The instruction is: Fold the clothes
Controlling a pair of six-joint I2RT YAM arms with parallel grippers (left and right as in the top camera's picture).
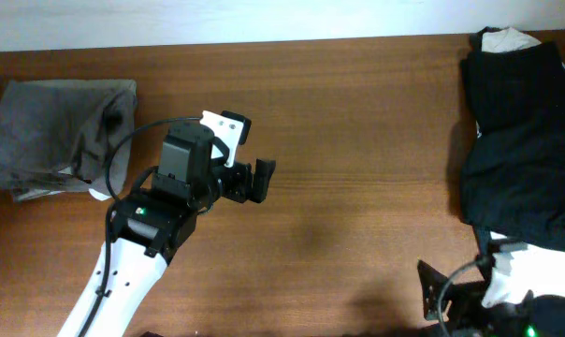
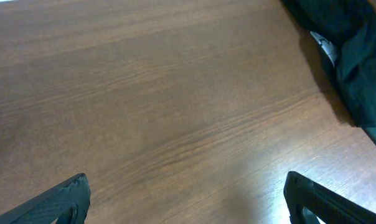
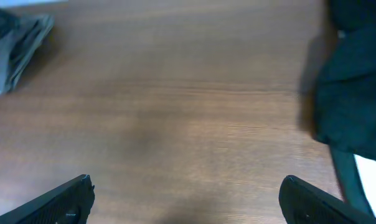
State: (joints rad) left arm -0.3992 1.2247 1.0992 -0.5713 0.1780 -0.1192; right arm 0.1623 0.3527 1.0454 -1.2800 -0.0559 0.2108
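Note:
A folded grey garment [image 1: 53, 136] lies at the far left of the wooden table [image 1: 357, 140]; its edge shows in the right wrist view [image 3: 17, 46]. A heap of black and white clothes [image 1: 526, 140] lies at the right edge, also in the left wrist view [image 2: 350, 56] and right wrist view [image 3: 356, 93]. My left gripper [image 1: 253, 183] is open and empty over bare wood, right of the grey garment; its fingers [image 2: 188, 199] are wide apart. My right gripper [image 1: 441, 300] is open and empty at the front right, beside the heap; its fingers [image 3: 188, 199] are wide apart.
A white wall strip [image 1: 217, 19] runs along the table's far edge. Bare wood spans the middle between the two arms. A white garment [image 1: 544, 271] lies at the front of the heap near the right arm.

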